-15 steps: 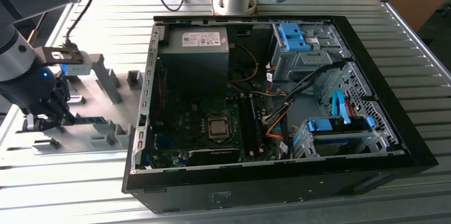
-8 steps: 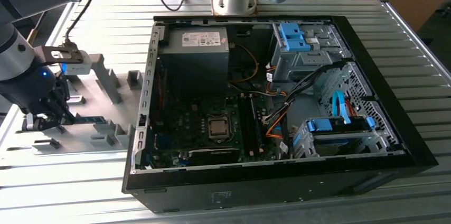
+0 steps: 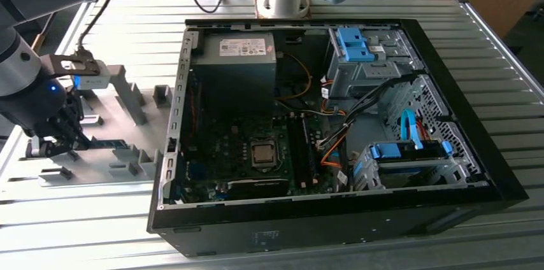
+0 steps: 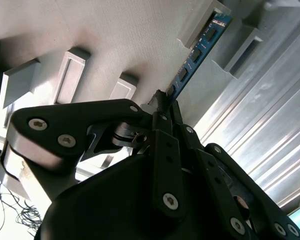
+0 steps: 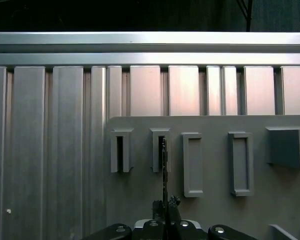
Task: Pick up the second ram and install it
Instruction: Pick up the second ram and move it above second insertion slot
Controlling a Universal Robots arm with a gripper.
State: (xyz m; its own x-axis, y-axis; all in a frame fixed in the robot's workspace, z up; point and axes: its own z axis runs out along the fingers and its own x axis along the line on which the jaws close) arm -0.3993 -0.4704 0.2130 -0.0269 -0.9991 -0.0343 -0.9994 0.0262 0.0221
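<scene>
The gripper [image 4: 165, 98] pinched the near end of the second ram [image 4: 200, 47]. Its far end sat in a grey holder block [image 4: 197, 25], at the exterior view's left of the computer case [image 3: 340, 222].

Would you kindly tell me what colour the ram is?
The ram is blue with black chips, clearest in the second wrist view.

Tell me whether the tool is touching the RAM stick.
Touching. In the second wrist view the tool clamps one end of the RAM stick, with no gap visible between them.
</scene>
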